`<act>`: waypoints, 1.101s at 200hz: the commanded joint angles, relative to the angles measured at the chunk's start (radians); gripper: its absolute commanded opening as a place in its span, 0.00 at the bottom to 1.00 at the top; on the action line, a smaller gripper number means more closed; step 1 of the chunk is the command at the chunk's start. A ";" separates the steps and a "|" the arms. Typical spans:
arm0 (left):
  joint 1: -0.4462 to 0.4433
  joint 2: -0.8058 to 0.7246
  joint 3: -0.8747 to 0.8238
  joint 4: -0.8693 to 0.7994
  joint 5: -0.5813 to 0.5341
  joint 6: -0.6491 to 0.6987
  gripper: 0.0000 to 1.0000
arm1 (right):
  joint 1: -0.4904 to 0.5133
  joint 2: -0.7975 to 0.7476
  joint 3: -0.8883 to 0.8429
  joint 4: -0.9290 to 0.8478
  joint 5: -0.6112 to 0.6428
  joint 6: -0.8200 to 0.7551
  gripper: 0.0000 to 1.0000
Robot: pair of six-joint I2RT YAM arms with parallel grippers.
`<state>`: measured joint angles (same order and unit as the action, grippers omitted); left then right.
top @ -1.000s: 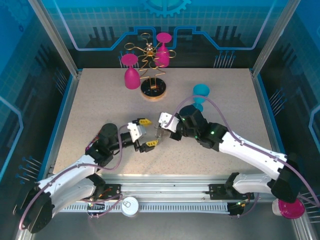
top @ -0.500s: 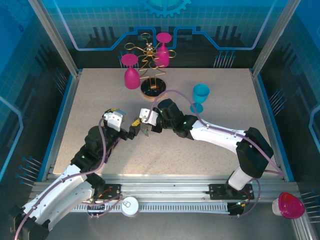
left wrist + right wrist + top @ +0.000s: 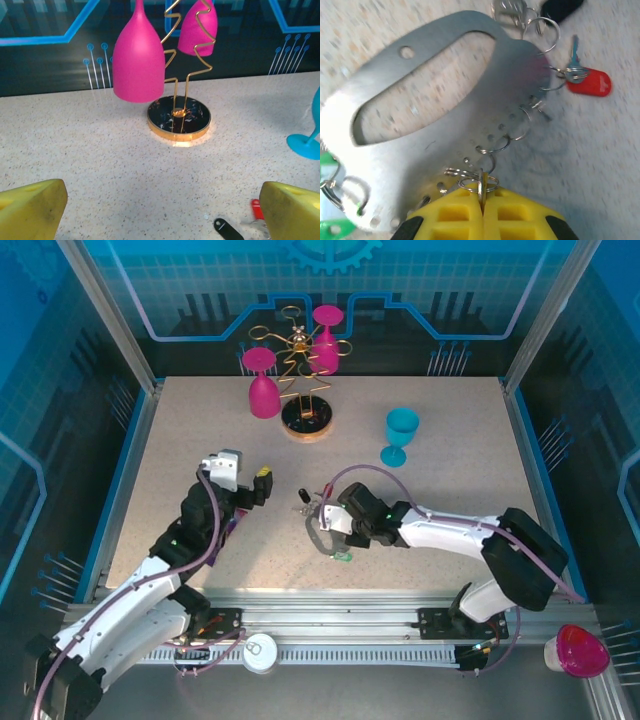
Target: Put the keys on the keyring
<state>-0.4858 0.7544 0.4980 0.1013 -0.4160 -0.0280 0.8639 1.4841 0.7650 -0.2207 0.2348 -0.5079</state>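
Progress report: one on, one in doubt

The keyring [image 3: 450, 130] lies flat on the table in front of the stand [image 3: 308, 418], on the side toward the arms and slightly to its right. A row of small rings [image 3: 492, 146] hangs from holes along one edge of it. The red key [image 3: 587, 82] hangs on one of these rings, next to a black tag [image 3: 560, 7], at the end of the keyring that lies closer to the stand. That key looks done. A green tag [image 3: 330, 227] sits at the end farther from the stand.

The right gripper [image 3: 482, 200] is closed tight at the edge of the keyring, pinching a metal sliver [image 3: 481, 186] that pokes up into one small ring. It may be the blade of the second key, but no coloured head shows between the fingers, so this cannot be told. If it is, the threading of that key is under way and not finished.

The left gripper [image 3: 160, 215] is spread wide and holds nothing. It hovers in front of the stand and to its left, well apart from the keyring, and faces the stand.
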 commanded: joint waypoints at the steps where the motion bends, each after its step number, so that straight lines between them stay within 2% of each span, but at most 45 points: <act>1: 0.023 0.032 0.051 -0.005 -0.017 -0.013 0.99 | 0.006 -0.033 -0.024 -0.119 0.164 0.035 0.00; 21: 0.050 0.069 0.052 0.001 -0.010 -0.001 0.99 | 0.000 -0.040 -0.047 -0.148 0.250 0.046 0.00; 77: 0.182 0.167 0.038 0.021 -0.003 -0.023 0.99 | -0.064 0.003 -0.028 -0.236 0.431 0.086 0.38; 99: 0.225 0.222 0.022 0.062 -0.038 0.002 0.99 | -0.085 -0.080 -0.039 -0.195 0.403 0.092 0.51; 119: 0.273 0.290 0.011 0.097 -0.057 0.036 0.99 | -0.159 -0.219 -0.050 -0.131 0.275 0.168 0.54; 125: 0.292 0.309 0.003 0.116 -0.054 0.030 0.99 | -0.197 -0.270 -0.064 -0.088 0.216 0.201 0.56; 145: 0.363 0.363 -0.031 0.200 0.055 0.010 0.99 | -0.383 -0.409 -0.156 0.123 0.051 0.334 0.61; 164: 0.397 0.421 -0.051 0.270 0.114 0.001 0.99 | -0.577 -0.448 -0.291 0.408 -0.061 0.426 0.63; 176: 0.411 0.452 -0.077 0.353 0.152 0.007 0.99 | -0.665 -0.415 -0.377 0.634 -0.145 0.436 0.63; 191: 0.431 0.507 -0.118 0.489 0.208 0.009 0.99 | -0.717 -0.331 -0.445 0.876 -0.188 0.434 0.63; 211: 0.442 0.594 -0.157 0.689 0.259 0.014 0.99 | -0.747 -0.189 -0.484 1.125 -0.222 0.414 0.63; 220: 0.441 0.616 -0.152 0.713 0.305 0.048 0.99 | -0.766 -0.127 -0.468 1.140 -0.236 0.431 0.63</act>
<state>-0.0547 1.3060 0.3687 0.5617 -0.2405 -0.0196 0.1360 1.2453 0.2977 0.5304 0.1181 -0.1184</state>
